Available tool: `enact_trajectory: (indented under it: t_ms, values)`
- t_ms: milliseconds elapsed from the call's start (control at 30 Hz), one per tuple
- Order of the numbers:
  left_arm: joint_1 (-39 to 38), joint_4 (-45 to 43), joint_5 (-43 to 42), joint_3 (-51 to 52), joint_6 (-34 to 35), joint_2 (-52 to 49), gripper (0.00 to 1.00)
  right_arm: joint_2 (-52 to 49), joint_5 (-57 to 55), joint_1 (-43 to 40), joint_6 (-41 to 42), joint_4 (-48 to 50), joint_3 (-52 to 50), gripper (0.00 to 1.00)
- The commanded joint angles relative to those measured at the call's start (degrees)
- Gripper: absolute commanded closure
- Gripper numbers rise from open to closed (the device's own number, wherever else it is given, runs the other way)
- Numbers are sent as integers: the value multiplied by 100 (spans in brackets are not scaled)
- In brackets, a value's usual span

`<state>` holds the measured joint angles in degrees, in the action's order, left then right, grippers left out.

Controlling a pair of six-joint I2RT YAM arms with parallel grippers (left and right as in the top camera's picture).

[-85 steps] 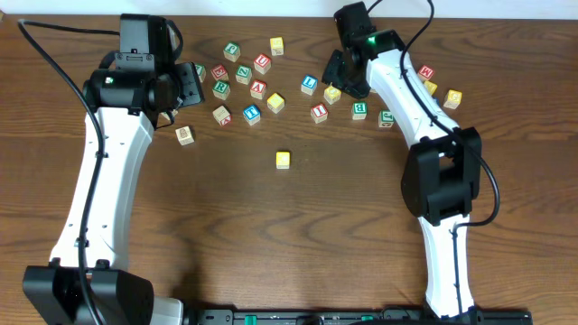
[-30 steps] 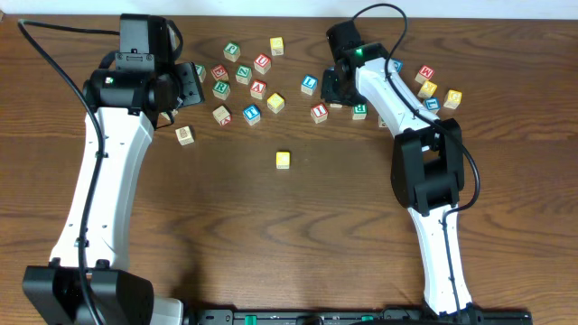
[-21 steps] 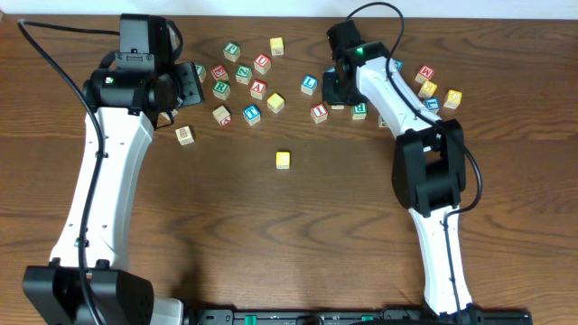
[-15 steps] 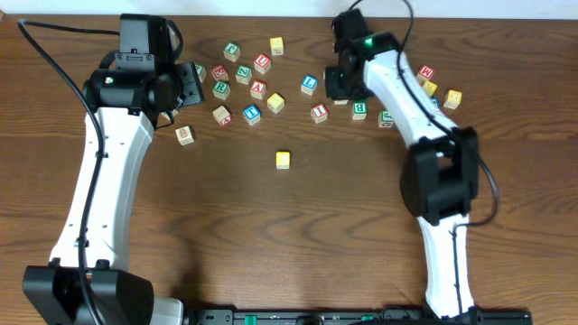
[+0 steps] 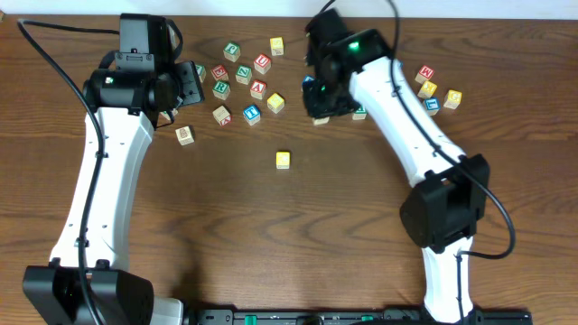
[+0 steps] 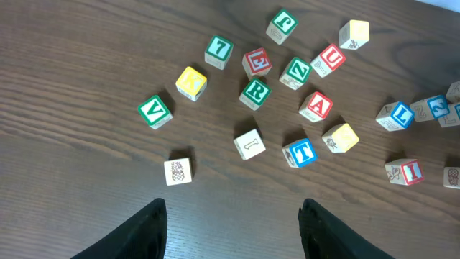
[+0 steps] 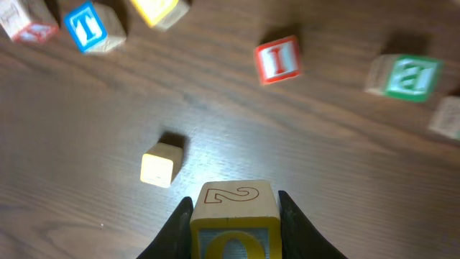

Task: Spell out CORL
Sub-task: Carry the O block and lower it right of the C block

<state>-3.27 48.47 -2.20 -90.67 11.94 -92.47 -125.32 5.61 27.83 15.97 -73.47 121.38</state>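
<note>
A lone yellow cube (image 5: 283,160) (image 7: 160,165) lies on the table in front of the scattered letter cubes. My right gripper (image 5: 320,105) (image 7: 233,208) is shut on a yellow-edged cube with an O (image 7: 233,230), whose top face shows a dark outlined 2. It hangs above the table, behind and to the right of the lone yellow cube. The green R cube (image 6: 255,92) (image 5: 221,88) and the blue L cube (image 6: 395,115) lie among the others. At the left of the cluster, my left gripper (image 5: 187,86) (image 6: 233,208) is open and holds nothing.
Loose cubes lie across the back of the table: a red I (image 7: 277,60), a blue T (image 6: 300,152), a red A (image 6: 316,106), a green V (image 6: 155,111), a pineapple cube (image 6: 177,171). More cubes (image 5: 439,93) sit at the back right.
My right gripper has shut on the O cube, lifted it out of the cluster and moved left and forward. The left arm has not moved.
</note>
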Motion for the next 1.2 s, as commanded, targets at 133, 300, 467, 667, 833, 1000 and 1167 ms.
enact_trajectory:
  t_ms: [133, 300, 467, 667, 833, 1000, 1167]
  values:
    - [9, -79, 74, 46, -52, -2, 42, -136, -586, 509, 767, 400, -730, 82]
    - [9, -81, 74, 46, -52, -2, 42, -136, -743, 699, 876, 876, -1329, 83]
    - [9, -81, 74, 46, -52, -2, 42, -136, -745, 807, 1084, 1467, -1834, 84]
    - [9, -79, 74, 46, -52, -2, 42, -138, -741, 822, 1296, 1790, -2144, 84]
    - [9, -81, 74, 46, -52, -2, 42, -138, -739, 898, 1427, 2006, -2376, 84]
    - [9, -79, 74, 46, -52, -2, 42, -138, -741, 935, 1458, 2050, -2409, 84]
    - [9, -79, 74, 46, -52, -2, 42, -138, -743, 951, 1582, 2035, -2446, 83]
